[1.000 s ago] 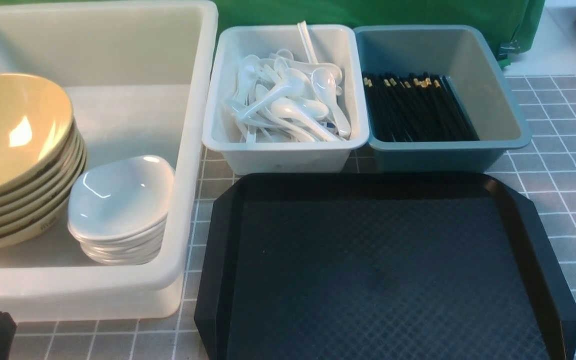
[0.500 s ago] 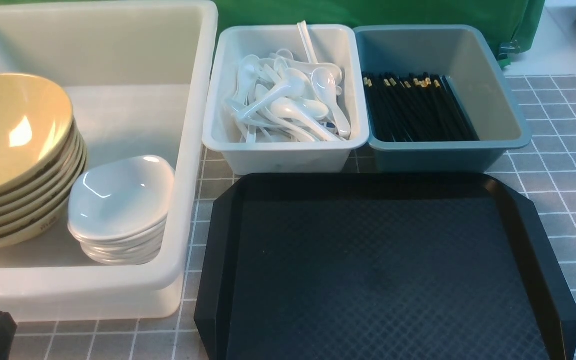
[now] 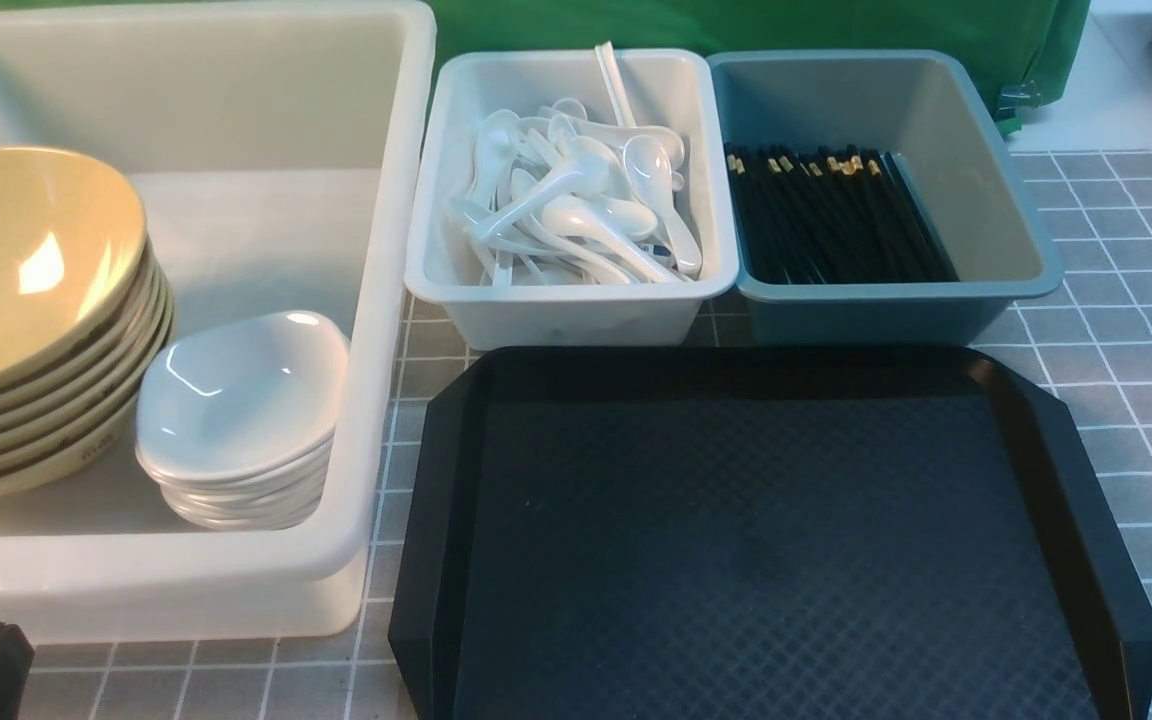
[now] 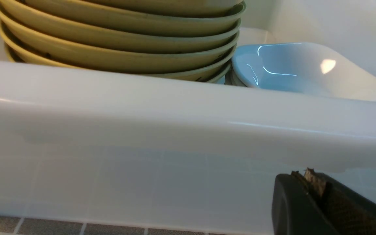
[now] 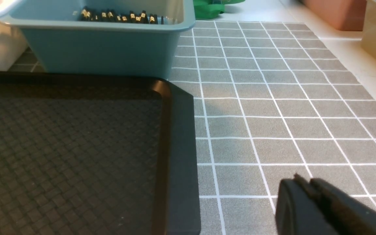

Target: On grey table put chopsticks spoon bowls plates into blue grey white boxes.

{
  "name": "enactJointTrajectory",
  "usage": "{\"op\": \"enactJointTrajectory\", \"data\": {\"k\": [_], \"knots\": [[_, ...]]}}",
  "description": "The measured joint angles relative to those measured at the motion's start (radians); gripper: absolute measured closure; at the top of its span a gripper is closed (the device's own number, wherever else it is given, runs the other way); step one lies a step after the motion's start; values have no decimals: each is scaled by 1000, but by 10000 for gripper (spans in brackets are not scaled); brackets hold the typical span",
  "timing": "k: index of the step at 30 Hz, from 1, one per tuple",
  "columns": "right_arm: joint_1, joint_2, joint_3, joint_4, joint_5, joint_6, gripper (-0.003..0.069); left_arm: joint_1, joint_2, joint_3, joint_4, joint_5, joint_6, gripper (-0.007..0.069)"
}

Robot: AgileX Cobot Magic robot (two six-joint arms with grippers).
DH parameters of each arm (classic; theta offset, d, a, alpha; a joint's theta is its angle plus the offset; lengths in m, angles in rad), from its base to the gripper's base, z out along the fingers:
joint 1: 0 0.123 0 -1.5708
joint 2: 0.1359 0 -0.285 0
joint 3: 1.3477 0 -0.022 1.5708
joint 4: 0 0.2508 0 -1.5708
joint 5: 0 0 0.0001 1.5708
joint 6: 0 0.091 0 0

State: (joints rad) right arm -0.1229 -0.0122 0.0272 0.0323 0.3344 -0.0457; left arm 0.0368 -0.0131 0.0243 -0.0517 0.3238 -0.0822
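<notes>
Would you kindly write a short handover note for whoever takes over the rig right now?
Left gripper: shut, nothing held, outside the big white box.
Right gripper: jaws look together, nothing held, beside the black tray.
Bowls and plates: stacked in the big white box.
Spoons: in the pale grey box.
Chopsticks: in the blue-grey box.
Done: every kind is boxed.
Left: apparently nothing; the tray is bare where seen.
</notes>
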Motion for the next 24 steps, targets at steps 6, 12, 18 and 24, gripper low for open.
{"op": "enactJointTrajectory", "data": {"k": [6,12,18,24], "knots": [[0,0,0,0,0,0,567,0,0,0,0,0,0,635],[0,0,0,0,0,0,561,0,0,0,0,0,0,635],[0,0,0,0,0,0,561,0,0,0,0,0,0,635],[0,0,0,0,0,0,561,0,0,0,0,0,0,635]]}}
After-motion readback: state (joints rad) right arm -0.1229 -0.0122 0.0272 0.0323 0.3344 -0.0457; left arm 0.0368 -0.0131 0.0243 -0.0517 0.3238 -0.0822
